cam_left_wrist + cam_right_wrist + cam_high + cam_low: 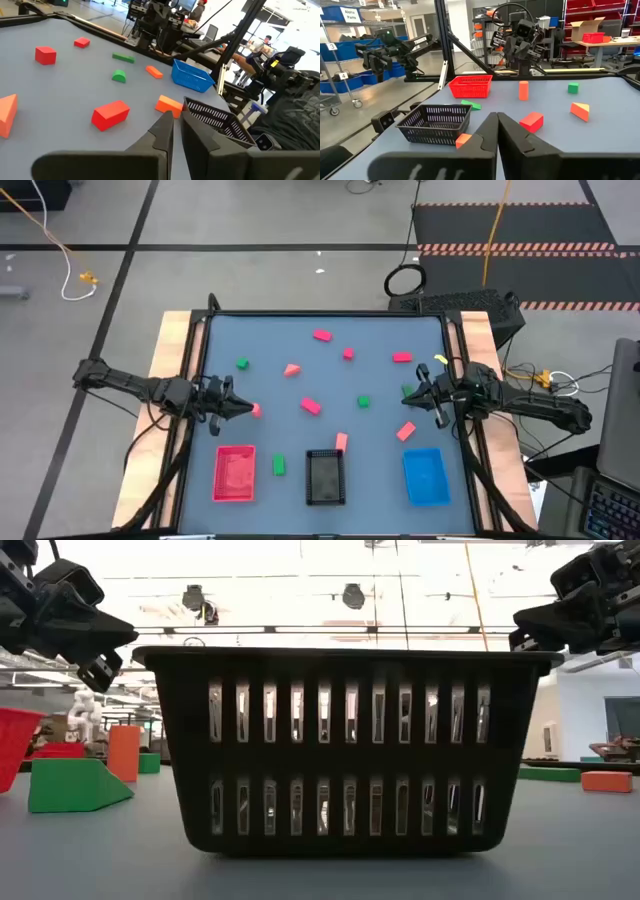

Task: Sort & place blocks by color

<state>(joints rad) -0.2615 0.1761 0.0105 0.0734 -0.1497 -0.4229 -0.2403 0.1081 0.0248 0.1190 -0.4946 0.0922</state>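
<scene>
Small blocks lie scattered on the blue-grey table [200,380]: pink-red ones [322,335] [311,406], green ones [243,364] [364,401] and salmon ones, among them a wedge [292,369]. My left gripper [245,409] hangs shut at the table's left side, above a pink block [256,410]. My right gripper [408,398] hangs shut at the right side, beside a green block [408,391]. The low view shows both grippers [100,655] [530,635] raised clear of the table. Neither has anything between its fingers [165,131] [487,131].
Along the near edge stand a red tray [235,473], a black slotted tray [325,477] and a blue tray [426,476]. A green block [279,465] lies between the red and black trays; a salmon one [341,442] stands just behind the black tray.
</scene>
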